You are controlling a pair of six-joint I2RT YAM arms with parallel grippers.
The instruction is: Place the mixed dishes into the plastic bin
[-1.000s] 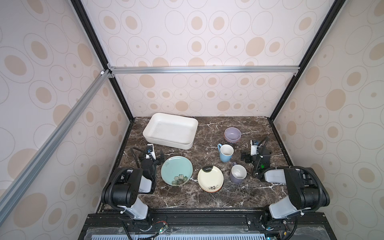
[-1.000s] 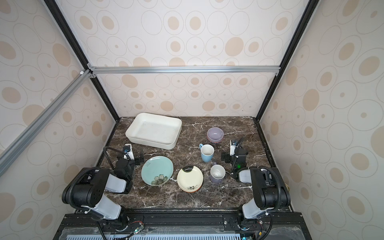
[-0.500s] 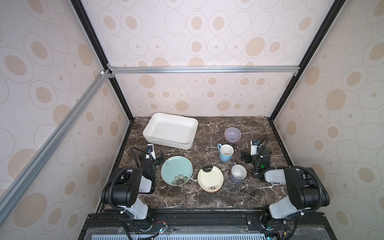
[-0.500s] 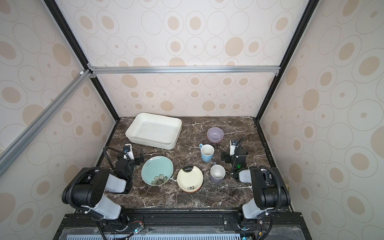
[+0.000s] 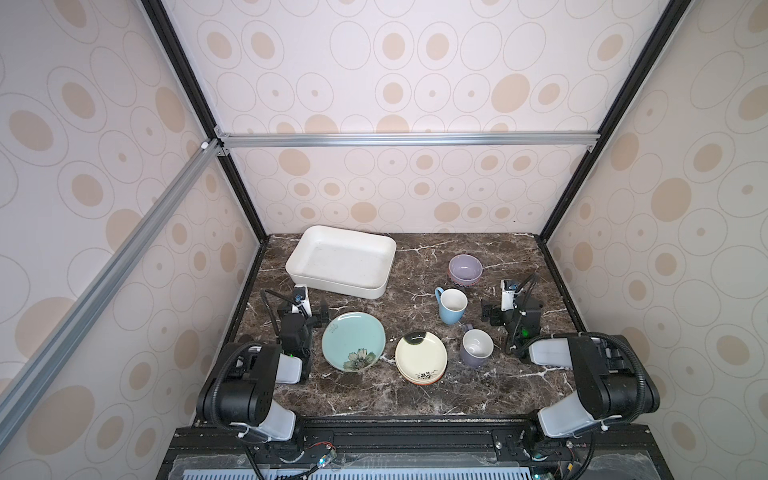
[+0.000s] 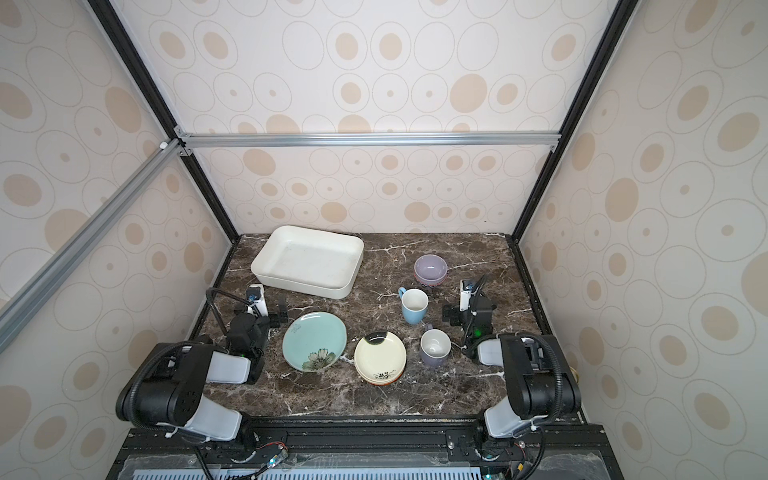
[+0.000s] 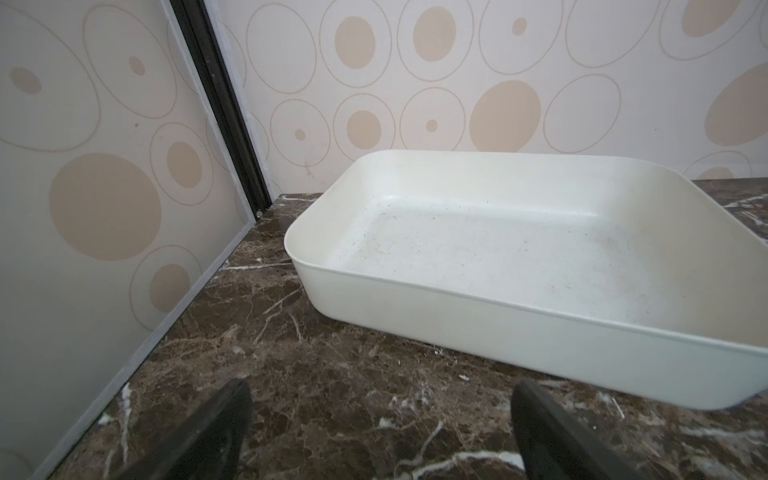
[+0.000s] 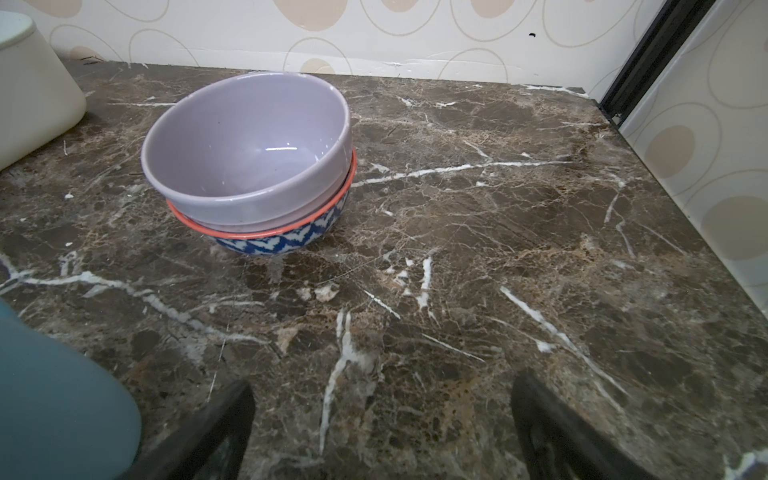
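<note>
Fingers point(image 7: 208, 432) of the left gripper point(image 7: 382, 388) stand apart, plastic bin point(image 7: 519, 332) just ahead; right gripper point(image 8: 382, 386) fingers point(image 8: 216, 428) spread too, lavender bowl point(image 8: 249, 145) ahead, untouched

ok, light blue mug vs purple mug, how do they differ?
Colour: the light blue mug is pale blue outside, the purple mug dull violet.
Shape: the light blue mug looks taller, the purple mug squatter.
Place: the light blue mug stands farther back, the purple mug beside the cream plates.
Both upright, empty, white inside, outside the bin.
</note>
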